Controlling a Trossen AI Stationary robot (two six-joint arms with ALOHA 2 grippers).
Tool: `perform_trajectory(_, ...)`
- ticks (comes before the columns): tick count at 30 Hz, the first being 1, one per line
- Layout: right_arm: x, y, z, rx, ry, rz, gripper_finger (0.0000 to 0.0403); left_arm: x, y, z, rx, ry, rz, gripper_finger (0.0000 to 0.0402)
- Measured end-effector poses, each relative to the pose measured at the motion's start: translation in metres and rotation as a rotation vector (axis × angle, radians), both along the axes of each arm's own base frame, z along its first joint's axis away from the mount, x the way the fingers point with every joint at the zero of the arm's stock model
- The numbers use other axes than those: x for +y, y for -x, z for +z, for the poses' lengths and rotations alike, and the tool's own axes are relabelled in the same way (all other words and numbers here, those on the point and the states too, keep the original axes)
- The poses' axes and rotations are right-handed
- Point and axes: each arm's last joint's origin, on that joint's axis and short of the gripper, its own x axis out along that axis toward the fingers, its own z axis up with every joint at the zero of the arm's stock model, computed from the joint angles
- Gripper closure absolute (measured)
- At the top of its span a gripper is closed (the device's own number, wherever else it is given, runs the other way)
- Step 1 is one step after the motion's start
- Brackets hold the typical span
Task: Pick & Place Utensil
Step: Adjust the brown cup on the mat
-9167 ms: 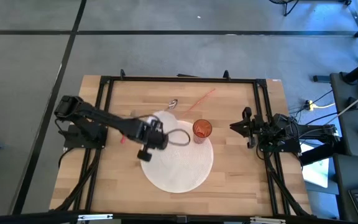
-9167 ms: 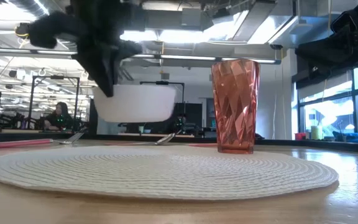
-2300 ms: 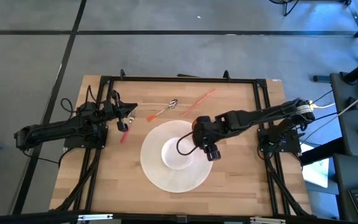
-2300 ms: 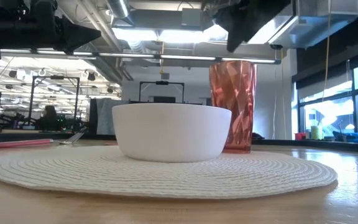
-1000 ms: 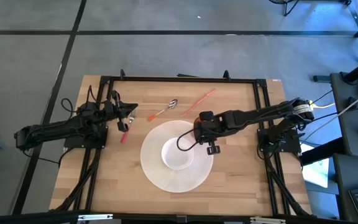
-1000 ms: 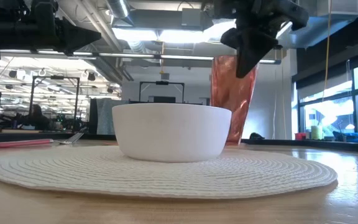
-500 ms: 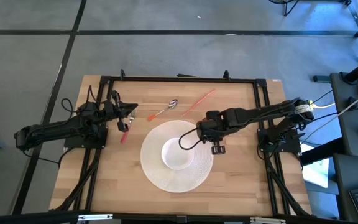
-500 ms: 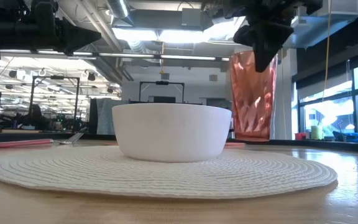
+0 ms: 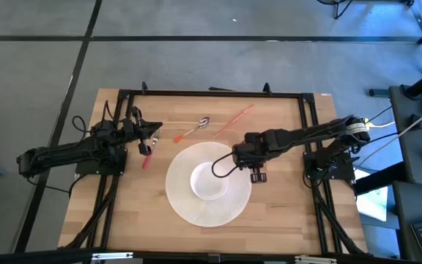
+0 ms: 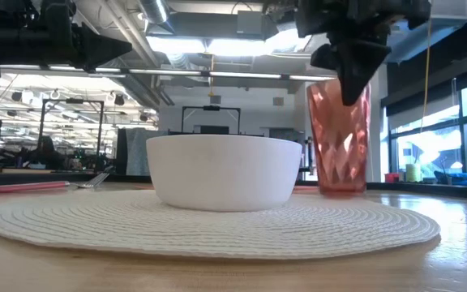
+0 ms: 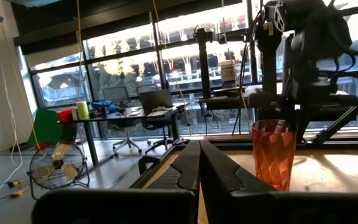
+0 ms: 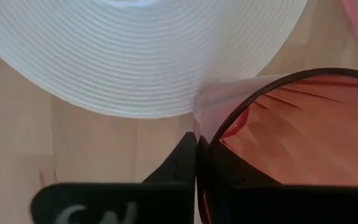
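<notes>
A red faceted plastic cup (image 10: 339, 138) stands upright just past the right edge of the round white placemat (image 9: 189, 209); it also shows in the left wrist view (image 11: 273, 152). My right gripper (image 9: 244, 155) is above it and shut on its rim, hiding it in the high view. A white bowl (image 9: 211, 182) rests on the mat's middle. A metal spoon (image 9: 195, 128), a pink stick (image 9: 233, 119) and a red-handled fork (image 9: 146, 158) lie on the wood. My left gripper (image 9: 156, 132) is shut and empty at the table's left. My right gripper pinches the cup's rim (image 12: 197, 127) on the side toward the mat, one finger (image 12: 232, 180) inside the cup and one (image 12: 176, 165) outside. The fingers come from above, pointing down. The cup hangs upright, its base at table height; whether it rests there, I cannot tell.
The black frame rails (image 9: 127, 110) run along the table's left, far and right sides. Bare wood lies to the right of the mat (image 9: 284, 198) and in front of it.
My right gripper has carried the cup toward the table's right edge, from behind the bowl to just off the mat. The cup, tilted a second ago, now stands upright and lower.
</notes>
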Motion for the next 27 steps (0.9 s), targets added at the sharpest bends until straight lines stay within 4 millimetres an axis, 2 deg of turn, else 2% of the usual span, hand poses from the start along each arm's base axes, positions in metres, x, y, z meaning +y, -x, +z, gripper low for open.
perform_trajectory(5, 0.0004, -0.0008, -0.0089, -0.013, -0.011, 0.011, 0.0387, 0.0, 0.0, 0.0, 0.0, 0.0, 0.0, 0.0396)
perform_trajectory(11, 0.001, -0.0013, -0.0092, -0.019, -0.027, 0.012, 0.0388, 0.0, 0.0, 0.0, 0.0, 0.0, 0.0, 0.04)
perform_trajectory(27, 0.0013, 0.0004, -0.0098, -0.008, -0.047, -0.013, 0.0266, 0.0, 0.0, 0.0, 0.0, 0.0, 0.0, 0.04)
